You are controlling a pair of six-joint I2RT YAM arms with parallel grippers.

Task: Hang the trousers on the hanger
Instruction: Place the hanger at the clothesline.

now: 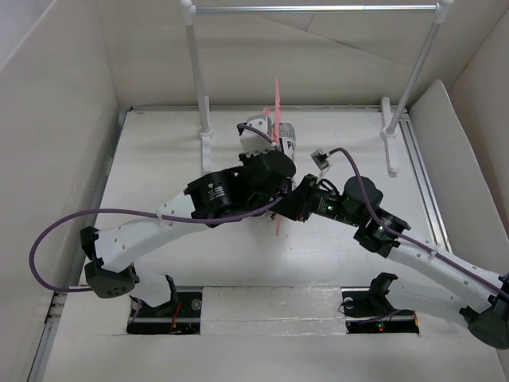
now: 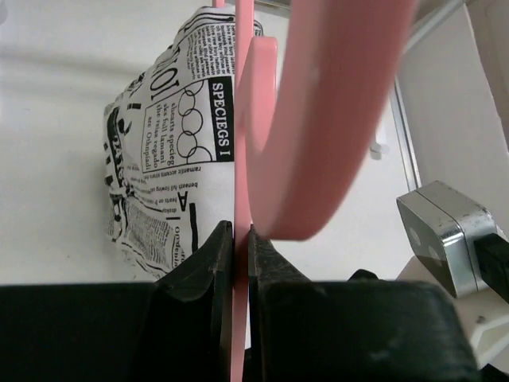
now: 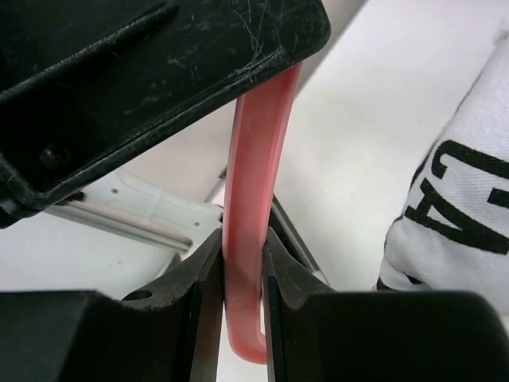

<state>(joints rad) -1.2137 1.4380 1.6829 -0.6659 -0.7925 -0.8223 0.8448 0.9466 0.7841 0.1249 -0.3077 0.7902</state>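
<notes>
The pale pink hanger (image 1: 277,107) is on edge in the air, well above the table, held by both arms. My left gripper (image 2: 241,232) is shut on a thin rod of the hanger (image 2: 318,119), whose curved hook fills the upper view. My right gripper (image 3: 243,239) is shut on another rod of the hanger (image 3: 253,175), near a bent end. The newspaper-print trousers (image 2: 171,151) hang bunched on the hanger beyond the left fingers. They also show at the right edge of the right wrist view (image 3: 461,215) and as a small patch in the top view (image 1: 286,142). Both grippers are hidden under the arms in the top view.
A rack with white posts (image 1: 196,72) and a silver bar (image 1: 318,9) stands at the back of the table. Cardboard walls (image 1: 56,119) close in left and right. A metal rail (image 1: 425,183) runs along the right side.
</notes>
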